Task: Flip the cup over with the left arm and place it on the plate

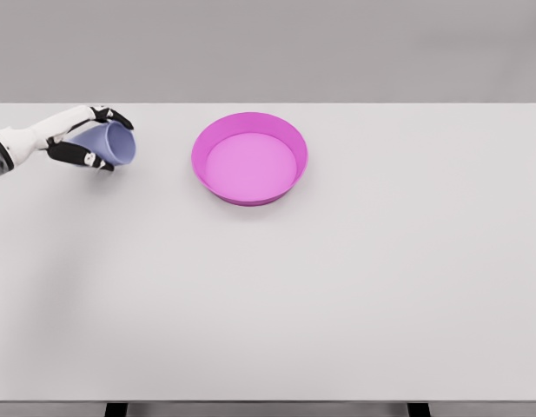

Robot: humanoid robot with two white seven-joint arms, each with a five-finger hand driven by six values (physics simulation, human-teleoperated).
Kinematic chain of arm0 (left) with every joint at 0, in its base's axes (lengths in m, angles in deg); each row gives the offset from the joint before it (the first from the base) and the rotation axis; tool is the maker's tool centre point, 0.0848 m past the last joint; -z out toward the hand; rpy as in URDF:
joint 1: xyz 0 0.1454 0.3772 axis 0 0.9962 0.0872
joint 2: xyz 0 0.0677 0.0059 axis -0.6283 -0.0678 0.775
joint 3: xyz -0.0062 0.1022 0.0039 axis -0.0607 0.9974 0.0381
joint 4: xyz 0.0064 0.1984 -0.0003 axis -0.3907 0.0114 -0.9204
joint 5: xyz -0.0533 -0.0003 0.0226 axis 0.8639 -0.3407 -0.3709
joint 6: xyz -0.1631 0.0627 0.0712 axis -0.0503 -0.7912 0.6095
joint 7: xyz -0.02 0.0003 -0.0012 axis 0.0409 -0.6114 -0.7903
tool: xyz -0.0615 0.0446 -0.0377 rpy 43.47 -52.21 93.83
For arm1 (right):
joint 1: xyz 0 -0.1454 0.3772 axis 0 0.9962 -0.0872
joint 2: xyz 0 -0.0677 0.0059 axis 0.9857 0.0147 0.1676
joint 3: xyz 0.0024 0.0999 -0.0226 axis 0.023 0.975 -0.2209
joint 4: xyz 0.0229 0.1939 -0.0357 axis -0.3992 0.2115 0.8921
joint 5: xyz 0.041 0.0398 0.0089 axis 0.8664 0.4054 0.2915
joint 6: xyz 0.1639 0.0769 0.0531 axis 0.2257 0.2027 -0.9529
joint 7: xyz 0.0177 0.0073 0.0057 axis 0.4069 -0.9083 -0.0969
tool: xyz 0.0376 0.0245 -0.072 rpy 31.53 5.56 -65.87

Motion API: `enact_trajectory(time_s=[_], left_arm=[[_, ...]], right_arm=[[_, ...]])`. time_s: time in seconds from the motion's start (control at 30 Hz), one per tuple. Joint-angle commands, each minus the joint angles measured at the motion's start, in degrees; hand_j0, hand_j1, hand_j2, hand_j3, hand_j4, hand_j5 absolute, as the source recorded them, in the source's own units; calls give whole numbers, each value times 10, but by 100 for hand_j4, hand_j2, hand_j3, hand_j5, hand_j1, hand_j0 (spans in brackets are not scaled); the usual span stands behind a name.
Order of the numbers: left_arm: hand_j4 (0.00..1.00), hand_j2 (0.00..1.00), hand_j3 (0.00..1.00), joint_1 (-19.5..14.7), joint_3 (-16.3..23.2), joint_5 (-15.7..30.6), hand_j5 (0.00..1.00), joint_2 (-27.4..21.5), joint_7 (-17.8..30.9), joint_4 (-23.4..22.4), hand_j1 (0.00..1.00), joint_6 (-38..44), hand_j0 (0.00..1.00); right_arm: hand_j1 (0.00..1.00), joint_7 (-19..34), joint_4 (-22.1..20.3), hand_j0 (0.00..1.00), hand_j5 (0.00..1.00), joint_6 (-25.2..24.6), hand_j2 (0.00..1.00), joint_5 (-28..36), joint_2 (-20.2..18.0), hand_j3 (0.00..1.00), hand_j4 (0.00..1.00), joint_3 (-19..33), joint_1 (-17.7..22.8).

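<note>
A light purple cup (114, 144) is held by the left hand (83, 137) at the far left of the white tabletop (268, 295). The cup is tipped on its side, between the curled fingers (111, 114) above and the thumb below. A pink plate (249, 157) is seen to its right, well apart.

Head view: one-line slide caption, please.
Left hand grips the lavender cup left of the empty pink plate.
</note>
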Motion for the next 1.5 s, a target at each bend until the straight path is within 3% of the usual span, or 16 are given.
enact_trajectory(time_s=[0.0, 0.4, 0.53, 1.03, 1.47], left_arm=[[65, 65, 65, 0, 0, 32, 65, 5, 0, 4, 65, 1, 65], [66, 66, 66, 1, 0, 42, 66, 54, 0, 25, 66, 1, 66], [66, 66, 66, 1, 1, 75, 66, 56, 0, 25, 66, 1, 66], [66, 66, 66, 9, 7, 103, 66, 76, 0, 72, 66, 1, 66], [66, 66, 66, 26, 30, 128, 66, 96, 0, 153, 66, 1, 66]], right_arm=[[100, 0, 0, 100, 100, 0, 100, 0, 0, 100, 100, 0, 0], [100, 0, 0, 100, 100, 0, 100, 0, 0, 100, 100, 0, 0], [100, -1, 0, 100, 100, 0, 100, 0, 0, 100, 100, 0, 0], [100, 0, 0, 100, 100, 0, 100, 0, 0, 100, 100, 0, 0], [100, -1, 0, 100, 100, 0, 100, 0, 0, 100, 100, 0, 0]])
